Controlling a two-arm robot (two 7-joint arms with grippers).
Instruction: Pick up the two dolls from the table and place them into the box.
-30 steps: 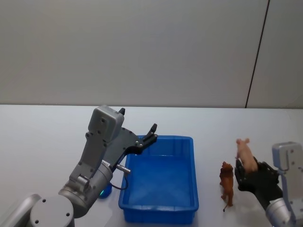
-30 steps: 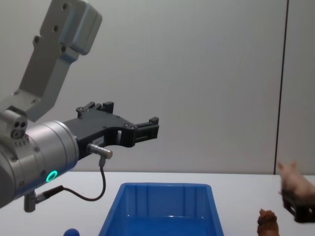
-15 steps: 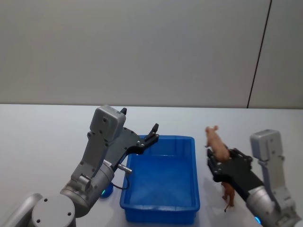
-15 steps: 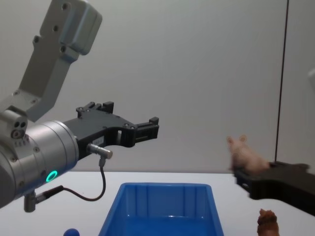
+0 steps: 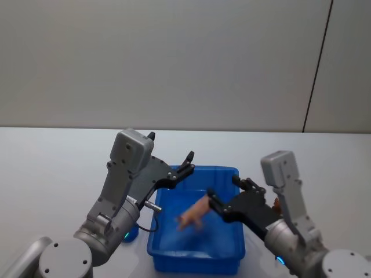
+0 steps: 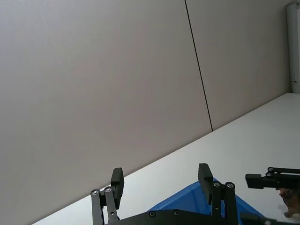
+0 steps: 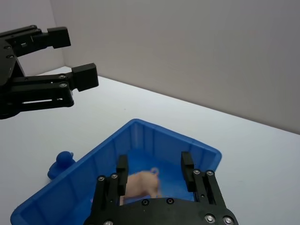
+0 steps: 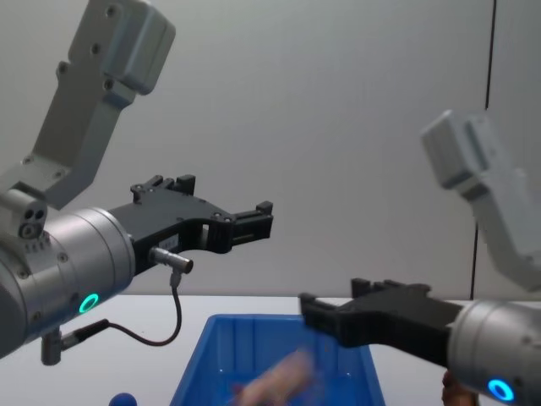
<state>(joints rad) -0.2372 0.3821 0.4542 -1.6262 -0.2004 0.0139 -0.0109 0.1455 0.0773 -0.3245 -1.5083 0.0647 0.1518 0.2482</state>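
Swung over the box [image 5: 215, 169], the right gripper [image 5: 225, 186] has spread its fingers and the pink doll [image 5: 194, 215] drops inside, leaving the brown doll [image 6: 290, 200] on the table [image 5: 58, 156] beside its right wall, while the left gripper [image 6: 160, 174] hovers spread-fingered above its far-left corner.

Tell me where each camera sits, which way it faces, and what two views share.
Head: high up, looking down at the box; both arms show, left tool and right tool open.
Chest: lower, looking across the table; both tools sideways.
Left wrist: left arm, facing the wall past its own fingers.
Right wrist: right arm, looking down at the pink doll between the box's walls.
Shared: head and right wrist both show that doll.
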